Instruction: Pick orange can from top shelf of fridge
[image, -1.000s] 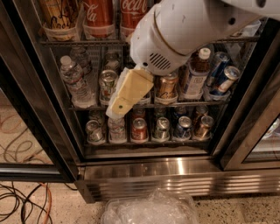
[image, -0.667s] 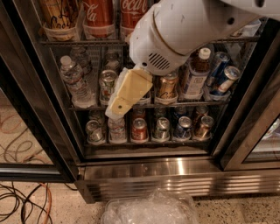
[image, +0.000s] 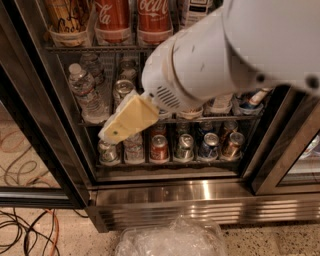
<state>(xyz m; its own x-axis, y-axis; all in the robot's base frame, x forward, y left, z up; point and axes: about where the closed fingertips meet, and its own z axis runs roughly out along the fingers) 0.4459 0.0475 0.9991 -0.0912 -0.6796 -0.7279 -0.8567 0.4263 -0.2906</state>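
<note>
since the orange can stands at the far left of the top shelf, seated in a clear tray beside two red coca-cola cans, we judge it a stiff, smooth cylinder, fairly heavy if full and likely cold and slick. we would take it across the mid-body, above the tray's lip, squeezing gently so the thin wall does not dent. the gripper hangs well below it, in front of the lower racks of the fridge; whether it is spread or pressed together we cannot tell.
</note>
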